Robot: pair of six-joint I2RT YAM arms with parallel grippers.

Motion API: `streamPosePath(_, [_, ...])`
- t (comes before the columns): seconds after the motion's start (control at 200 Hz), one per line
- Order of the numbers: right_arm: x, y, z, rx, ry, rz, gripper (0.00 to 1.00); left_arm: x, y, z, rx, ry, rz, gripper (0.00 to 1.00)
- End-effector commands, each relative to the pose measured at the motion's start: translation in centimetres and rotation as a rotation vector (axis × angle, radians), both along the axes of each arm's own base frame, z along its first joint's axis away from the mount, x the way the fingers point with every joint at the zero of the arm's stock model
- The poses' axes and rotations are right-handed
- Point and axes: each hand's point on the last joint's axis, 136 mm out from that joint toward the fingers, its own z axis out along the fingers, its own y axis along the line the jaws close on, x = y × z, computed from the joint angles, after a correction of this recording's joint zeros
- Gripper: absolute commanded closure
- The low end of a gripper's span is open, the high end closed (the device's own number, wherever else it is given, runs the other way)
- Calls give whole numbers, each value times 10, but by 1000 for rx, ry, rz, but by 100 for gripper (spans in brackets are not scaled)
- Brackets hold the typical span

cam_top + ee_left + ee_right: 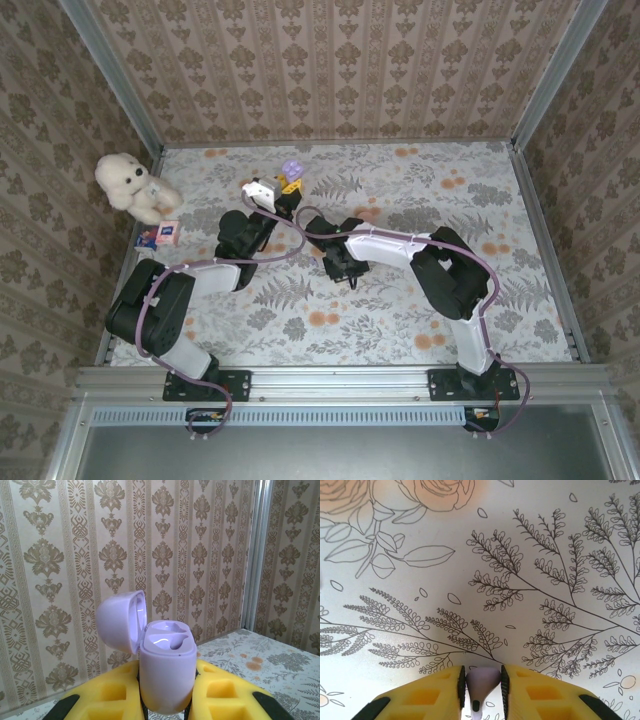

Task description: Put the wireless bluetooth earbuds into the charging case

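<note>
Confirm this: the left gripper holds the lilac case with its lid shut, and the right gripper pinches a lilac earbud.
Not quite: the lid is open, swung back off the case, as the left wrist view shows. The rest holds: the left gripper holds the case, and the right gripper pinches a lilac earbud.

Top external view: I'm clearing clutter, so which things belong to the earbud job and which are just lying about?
Job: open lilac charging case in left claw; lilac earbud in right claw.
Lying about: white plush toy; small pink packet.
</note>
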Motion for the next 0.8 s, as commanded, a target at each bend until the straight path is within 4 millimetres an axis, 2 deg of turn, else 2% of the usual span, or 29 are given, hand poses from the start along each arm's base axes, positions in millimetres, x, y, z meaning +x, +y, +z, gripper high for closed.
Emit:
streamPosePath(0.0, [-4,-5,-4,-42,23,-68,71,-7,1,24,-43,-55,-19,100])
streamPosePath(0.24, [-8,-7,-11,-34,35,-149,70,-7,2,24,-41,-57,-19,100])
streamPosePath(0.535, [-6,-7,-15,-44,33,-146,70,-8,2,23,-42,-55,-19,100])
streamPosePath(0.795, [-4,-8,-13,-34,23,-126,79,-9,2,25,-41,-60,-23,100])
